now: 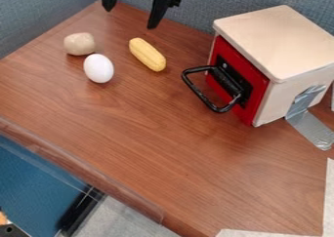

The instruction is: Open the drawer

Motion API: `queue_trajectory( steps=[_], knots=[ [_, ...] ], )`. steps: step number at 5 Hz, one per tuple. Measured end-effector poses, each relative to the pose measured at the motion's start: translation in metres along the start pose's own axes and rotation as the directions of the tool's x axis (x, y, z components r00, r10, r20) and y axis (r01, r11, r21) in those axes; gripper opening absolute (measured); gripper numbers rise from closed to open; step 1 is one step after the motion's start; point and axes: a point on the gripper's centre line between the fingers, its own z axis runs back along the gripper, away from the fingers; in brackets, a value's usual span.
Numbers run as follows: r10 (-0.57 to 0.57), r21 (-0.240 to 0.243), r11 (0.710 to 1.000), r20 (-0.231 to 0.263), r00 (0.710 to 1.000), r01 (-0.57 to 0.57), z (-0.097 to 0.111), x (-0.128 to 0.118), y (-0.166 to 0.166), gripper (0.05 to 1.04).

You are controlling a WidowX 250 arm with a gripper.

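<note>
At the top edge of the camera view hangs my black gripper [132,16], its two fingers pointing down and spread well apart with nothing between them. It is above the far part of the table, up and to the left of the box. The drawer [258,97] has a red front set in a light wooden box [281,41] at the right. A black loop handle [207,100] sticks out from the red front toward the left. The drawer front looks flush with the box. Gripper and handle are apart.
On the brown table [163,158] lie a yellow corn cob [147,54], a white egg [98,68] and a beige roundish object [79,44], left of the handle. Silver tape [310,124] holds the box's right side down. Blue-grey partitions [39,16] stand behind.
</note>
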Motion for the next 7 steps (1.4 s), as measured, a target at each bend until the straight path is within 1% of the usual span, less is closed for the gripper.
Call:
queue_trajectory(
  steps=[1,2,3,4,5,6,7],
  knots=[
    [0.0,0.003,1.0,-0.03,1.0,0.0,-0.009,-0.002,-0.003,0.999],
    [0.071,-0.011,0.997,-0.051,0.996,-0.071,-0.013,-0.006,-0.006,0.999],
    [0.166,-0.049,0.984,-0.068,0.984,-0.17,-0.02,-0.01,-0.015,0.999],
    [0.386,-0.094,0.914,-0.107,0.916,-0.396,-0.033,-0.014,-0.019,0.999],
    [0.514,-0.141,0.834,-0.153,0.844,-0.533,-0.043,-0.02,-0.028,0.999],
    [0.588,-0.179,0.771,-0.166,0.791,-0.611,-0.046,-0.022,-0.034,0.999],
    [0.602,-0.21,0.752,-0.166,0.781,-0.625,-0.043,-0.02,-0.047,0.999]
  ],
)
